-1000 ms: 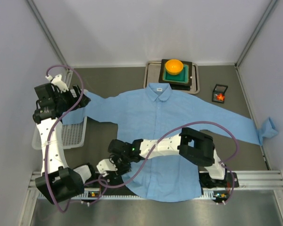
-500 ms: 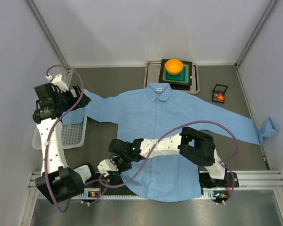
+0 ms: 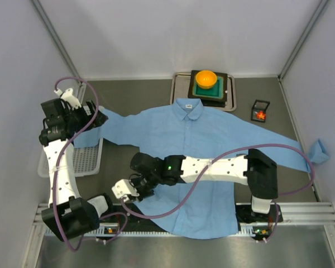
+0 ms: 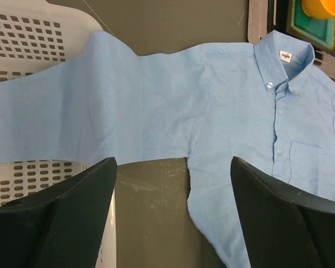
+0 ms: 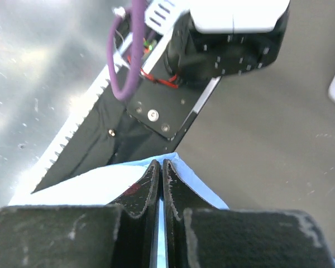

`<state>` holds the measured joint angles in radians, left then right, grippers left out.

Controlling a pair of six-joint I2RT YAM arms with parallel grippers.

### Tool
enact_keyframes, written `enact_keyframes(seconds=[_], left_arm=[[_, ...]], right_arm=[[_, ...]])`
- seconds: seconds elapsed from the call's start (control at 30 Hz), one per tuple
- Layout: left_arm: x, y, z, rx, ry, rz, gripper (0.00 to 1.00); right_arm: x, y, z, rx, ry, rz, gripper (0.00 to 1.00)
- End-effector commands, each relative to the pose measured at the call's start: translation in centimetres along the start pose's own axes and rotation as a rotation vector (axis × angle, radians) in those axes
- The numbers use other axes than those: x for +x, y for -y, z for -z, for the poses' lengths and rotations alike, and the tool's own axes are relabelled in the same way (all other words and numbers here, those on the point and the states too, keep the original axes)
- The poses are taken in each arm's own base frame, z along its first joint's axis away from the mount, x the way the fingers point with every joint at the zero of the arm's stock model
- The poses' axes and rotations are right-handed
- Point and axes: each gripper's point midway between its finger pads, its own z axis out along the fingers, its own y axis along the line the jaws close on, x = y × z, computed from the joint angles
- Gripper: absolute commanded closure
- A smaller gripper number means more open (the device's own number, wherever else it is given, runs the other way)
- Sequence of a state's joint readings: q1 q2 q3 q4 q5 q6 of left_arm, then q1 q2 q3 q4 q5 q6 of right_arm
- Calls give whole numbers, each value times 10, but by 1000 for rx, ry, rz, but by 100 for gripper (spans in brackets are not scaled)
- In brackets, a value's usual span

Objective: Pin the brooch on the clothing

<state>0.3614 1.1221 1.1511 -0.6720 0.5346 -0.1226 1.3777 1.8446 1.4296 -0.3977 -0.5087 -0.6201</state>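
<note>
Okay, top camera first: the shirt (image 3: 195, 151) lies flat and buttoned on the table (image 3: 128, 95), collar toward the far side. Its left sleeve is draped across a white basket (image 3: 81, 162). The brooch (image 3: 261, 115) isn't on it at all. It sits in a little black box (image 3: 261, 104) over at the far right, well apart from the collar. An orange bowl (image 3: 206, 79) sits on a tray (image 3: 178, 92) just behind the collar. The left gripper (image 3: 96, 118) hangs over that left sleeve, and the right gripper (image 3: 128, 192) is stretched across to the shirt's near-left hem corner.

Left wrist cam: the fingers (image 4: 72, 218) are spread wide with nothing between them, looking down on the sleeve, the basket and the collar with its white label (image 4: 286, 56).

Right wrist cam: the fingers (image 5: 137, 190) are pressed together on a thin edge of blue hem, with the corner poking out at the tips. The left arm's base (image 5: 223, 39) is just beyond.
</note>
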Motion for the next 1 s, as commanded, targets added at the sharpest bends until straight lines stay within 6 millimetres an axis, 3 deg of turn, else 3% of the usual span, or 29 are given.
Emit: enact_keyframes(seconds=[0.0,0.13,0.27,0.3,0.33,0.4,0.43,0.5,0.53,0.67,0.7,0.73,0.8,0.9,0.93,0.97], left_arm=[[-9,0,-3,18,40,-9,13],[-10,1,-3,22,40,-11,12],[-9,2,-2,25,40,-24,12],[-8,1,-2,25,39,-29,12],[-9,3,-1,29,41,-36,12],[-8,3,-1,40,38,-51,12],[-9,6,-1,55,40,-64,12],[-14,15,3,104,56,-129,12],[-16,18,5,116,60,-146,11],[-31,36,17,181,91,-254,8],[-32,38,19,189,87,-269,8],[-35,43,19,203,83,-292,8],[-35,46,19,211,67,-338,8],[-39,50,11,208,60,-399,8],[-41,59,6,231,53,-430,8],[-41,59,1,216,47,-470,8]], right_arm=[[-61,-18,24,-45,148,66,100],[-66,-23,21,-66,156,71,99],[-74,-30,25,-95,175,72,89],[-77,-31,30,-94,177,64,83],[-80,-31,34,-87,179,58,58],[-83,-34,47,-72,177,49,46],[-79,-31,51,-39,152,40,35],[-75,-27,64,10,124,20,27],[-69,-27,78,39,106,2,20],[-42,-6,133,119,105,-215,11],[-18,13,153,177,100,-296,8],[-15,19,174,227,122,-329,2],[17,48,215,365,124,-428,1],[37,72,271,539,143,-500,1],[57,85,302,635,150,-563,1],[59,88,321,685,166,-576,1]])
